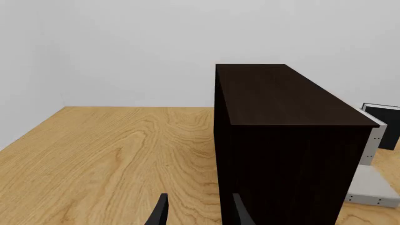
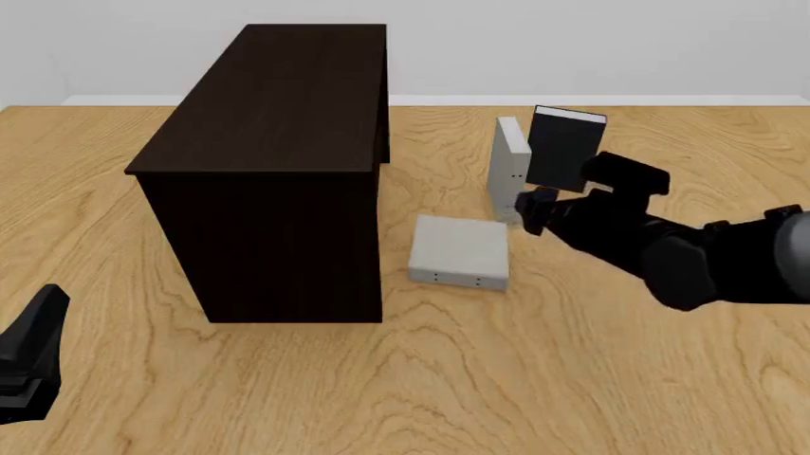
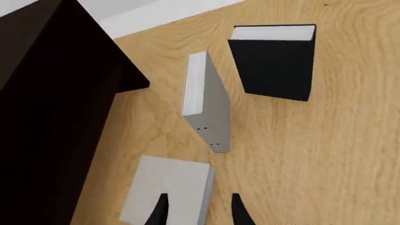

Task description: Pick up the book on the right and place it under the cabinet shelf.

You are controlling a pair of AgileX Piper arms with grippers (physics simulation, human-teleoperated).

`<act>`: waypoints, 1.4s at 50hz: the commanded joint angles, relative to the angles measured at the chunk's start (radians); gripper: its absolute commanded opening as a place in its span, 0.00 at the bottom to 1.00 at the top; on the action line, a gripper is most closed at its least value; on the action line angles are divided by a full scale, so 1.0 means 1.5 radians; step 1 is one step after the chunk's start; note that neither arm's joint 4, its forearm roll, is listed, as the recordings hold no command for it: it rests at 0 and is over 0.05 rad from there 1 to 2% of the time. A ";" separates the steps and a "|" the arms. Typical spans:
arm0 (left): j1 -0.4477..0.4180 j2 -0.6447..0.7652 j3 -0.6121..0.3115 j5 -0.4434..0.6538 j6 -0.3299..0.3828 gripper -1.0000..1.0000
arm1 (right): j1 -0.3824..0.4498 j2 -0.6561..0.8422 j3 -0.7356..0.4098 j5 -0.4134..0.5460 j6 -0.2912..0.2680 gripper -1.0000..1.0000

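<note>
The book [image 2: 510,166] is a light grey hardcover standing upright on the table, right of the cabinet shelf [image 2: 272,142]. The right wrist view shows its white page edges on top and dark dots on the spine [image 3: 209,110]. My right gripper [image 2: 534,209] hovers open just in front of it and holds nothing. In the right wrist view its fingers [image 3: 198,212] frame the edge of a second grey book [image 3: 168,192], and the upright book lies further ahead. My left gripper [image 2: 32,365] is open at the near left, beside the cabinet shelf [image 1: 281,140].
A second grey book [image 2: 460,251] lies flat between the cabinet shelf and my right arm. A black book [image 2: 566,147] stands upright just right of the grey upright one, also seen in the right wrist view [image 3: 275,61]. A white wall bounds the table's far edge.
</note>
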State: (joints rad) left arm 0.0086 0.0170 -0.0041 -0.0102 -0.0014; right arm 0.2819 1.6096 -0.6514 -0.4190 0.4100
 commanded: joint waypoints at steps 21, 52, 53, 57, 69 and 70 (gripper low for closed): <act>0.001 0.001 0.001 -0.002 0.000 1.00 | -0.035 -0.067 -0.013 0.144 -0.174 1.00; 0.001 0.000 0.000 -0.001 0.001 1.00 | -0.036 -0.023 -0.022 0.125 -0.172 1.00; 0.001 0.000 0.000 -0.001 0.001 1.00 | -0.036 -0.019 -0.023 0.123 -0.171 1.00; 0.001 0.000 0.001 -0.002 0.001 1.00 | -0.034 -0.002 -0.024 0.114 -0.168 1.00; 0.001 -0.002 -0.001 0.001 0.001 1.00 | -0.030 0.036 -0.028 0.094 -0.167 1.00; 0.001 -0.002 -0.001 0.001 0.001 1.00 | -0.030 0.040 -0.029 0.092 -0.167 1.00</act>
State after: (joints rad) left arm 0.0106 0.0161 -0.0033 -0.0127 0.0001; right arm 0.2197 1.6066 -0.6893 -0.2186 0.1000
